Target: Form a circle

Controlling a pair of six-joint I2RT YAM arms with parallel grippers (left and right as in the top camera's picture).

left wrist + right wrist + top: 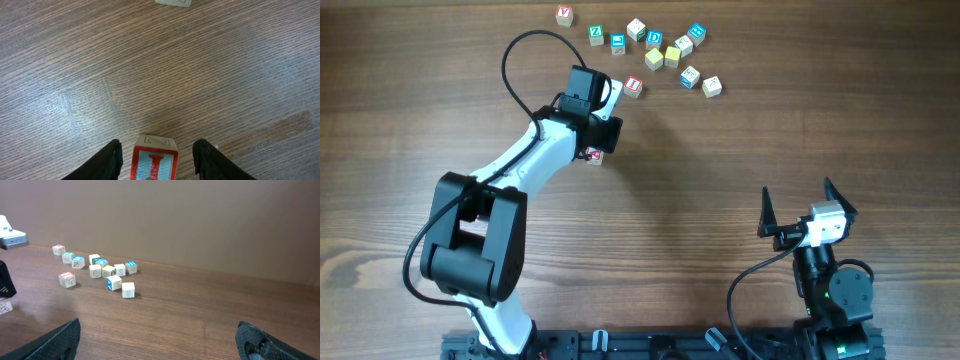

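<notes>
light: bright, even, from above | shadows: faint, soft beside left arm (535, 150) | glare: pale sheen on table (55, 100) | focus: overhead crisp; right gripper (157, 327) dark, soft-edged

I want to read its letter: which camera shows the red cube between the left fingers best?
Left wrist: the red cube sits close up between the open fingers. Overhead shows it tiny, partly covered; right wrist clips it at the edge.
</notes>
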